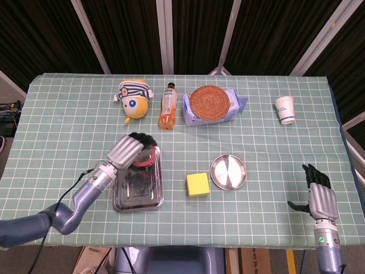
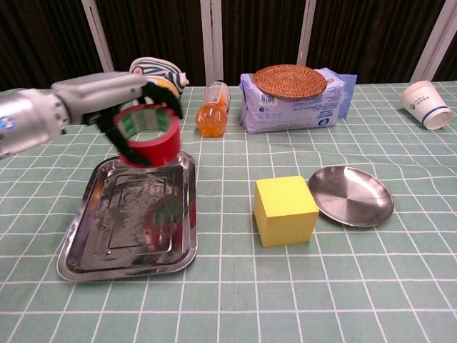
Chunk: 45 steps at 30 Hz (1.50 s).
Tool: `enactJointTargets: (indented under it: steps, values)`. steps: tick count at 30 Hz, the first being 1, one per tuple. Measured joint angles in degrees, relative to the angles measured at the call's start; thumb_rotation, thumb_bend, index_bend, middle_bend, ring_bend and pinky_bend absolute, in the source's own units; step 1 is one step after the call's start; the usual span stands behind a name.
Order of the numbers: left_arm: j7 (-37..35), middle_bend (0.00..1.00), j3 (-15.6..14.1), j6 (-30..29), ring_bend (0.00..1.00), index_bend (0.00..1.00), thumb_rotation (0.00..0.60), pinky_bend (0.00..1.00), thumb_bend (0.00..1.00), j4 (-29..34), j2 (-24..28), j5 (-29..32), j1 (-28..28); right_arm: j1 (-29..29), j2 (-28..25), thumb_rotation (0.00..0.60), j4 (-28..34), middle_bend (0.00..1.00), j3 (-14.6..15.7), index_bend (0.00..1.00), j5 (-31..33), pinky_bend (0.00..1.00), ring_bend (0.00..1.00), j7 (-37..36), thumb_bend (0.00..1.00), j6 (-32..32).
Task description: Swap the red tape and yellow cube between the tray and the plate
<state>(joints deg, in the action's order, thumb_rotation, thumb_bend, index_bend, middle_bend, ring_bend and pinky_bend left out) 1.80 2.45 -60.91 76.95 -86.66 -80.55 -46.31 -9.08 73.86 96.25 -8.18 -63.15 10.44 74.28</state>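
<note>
Gripping the red tape (image 2: 148,135) from the left side, the left hand (image 2: 121,91) is held over the far end of the tray (image 2: 86,243), with dark fingers curled round the roll. The tape is lifted clear of the metal, its red reflection showing in the tray floor below it. In the head view the same roll (image 1: 145,157) is seen under the left hand (image 1: 128,150), above the tray's (image 1: 122,204) far right corner.

The tray is a shallow rectangular pan of shiny steel with a raised rim, and nothing rests in it. To its right, the yellow cube (image 2: 285,209) sits on the checked green tablecloth (image 2: 235,300), a matte block with sharp edges. Just right of the cube lies the plate (image 2: 355,194), a round polished steel dish, also with nothing on it.

Along the far side a striped plush toy (image 1: 134,97), an orange drink bottle (image 2: 213,109) lying on its side, and a soft plastic pack (image 2: 300,102) topped by a round woven coaster (image 2: 289,78) are lined up. A white paper cup (image 2: 427,104) lies tipped at the far right.

The right hand (image 1: 319,197) is held at the near right edge of the table, fingers spread and holding nothing, well apart from everything else.
</note>
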Motion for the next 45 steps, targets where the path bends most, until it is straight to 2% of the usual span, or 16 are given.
enactJointTargets:
  steps: [2,4,8,13,17,28,32,34,36,40,45]
  values:
    - [-0.70,0.26,-2.78,-1.42,0.25,0.34,0.600,0.46,0.31,0.88,1.59,-1.57,2.63,-0.01,0.17,0.600,0.02,0.00,0.06,0.00,-0.01,0.00,0.00,0.38,0.01,0.19]
    - [-1.98,0.26,-4.05,-2.63,0.25,0.34,0.600,0.46,0.30,0.56,1.84,-2.71,3.97,-0.07,0.36,0.600,-0.09,0.00,0.09,0.00,0.10,0.00,0.00,0.57,0.01,0.14]
    - [-6.76,0.25,-5.21,-3.61,0.24,0.34,0.600,0.44,0.29,-3.28,0.45,-4.65,5.37,-0.22,0.58,0.600,-0.37,0.00,0.01,0.00,0.32,0.00,0.00,0.58,0.01,-0.10]
    - [-10.16,0.18,-6.18,-3.62,0.15,0.34,0.600,0.34,0.20,-8.87,-2.02,-6.54,6.44,-0.23,0.71,0.600,-0.49,0.00,0.14,0.00,0.00,0.00,0.00,0.84,0.02,0.14]
    - [-11.40,0.18,-6.20,-3.29,0.12,0.34,0.600,0.32,0.14,-11.85,-4.06,-7.30,6.93,-0.16,0.58,0.600,-0.49,0.00,0.13,0.00,0.07,0.00,0.00,0.70,0.01,0.15]
    - [-14.80,0.19,-3.91,-5.92,0.15,0.34,0.600,0.32,0.15,-18.70,-10.81,-9.02,6.94,0.07,0.42,0.600,0.03,0.00,0.15,0.00,-0.39,0.00,0.00,0.26,0.01,0.57]
    - [-15.91,0.12,-3.81,-4.65,0.03,0.30,0.600,0.17,0.08,-20.73,-12.31,-9.64,6.32,0.12,0.29,0.600,0.07,0.00,0.07,0.00,-0.38,0.00,0.00,0.02,0.01,0.64]
    - [-16.15,0.05,-4.01,-3.85,0.00,0.26,0.600,0.09,0.02,-20.97,-12.45,-9.82,6.11,0.20,0.22,0.600,0.10,0.00,0.00,0.00,-0.38,0.00,0.00,-0.03,0.01,0.84]
    - [-16.26,0.01,-4.28,-2.48,0.00,0.23,0.600,0.04,0.00,-20.69,-12.16,-9.89,5.81,0.27,0.18,0.600,0.18,0.00,-0.05,0.00,-0.36,0.00,0.00,-0.16,0.01,0.92]
    - [-16.47,0.00,-4.57,-0.55,0.00,0.18,0.600,0.01,0.00,-18.51,-10.73,-9.89,5.26,0.32,0.07,0.600,0.33,0.00,-0.03,0.00,-0.52,0.00,0.00,-0.23,0.01,0.99]
    - [-14.46,0.00,-4.23,-0.38,0.00,0.14,0.600,0.00,0.00,-11.88,-6.35,-9.46,5.26,0.41,-0.01,0.600,0.32,0.00,-0.11,0.00,-0.51,0.00,0.00,-0.17,0.01,1.25]
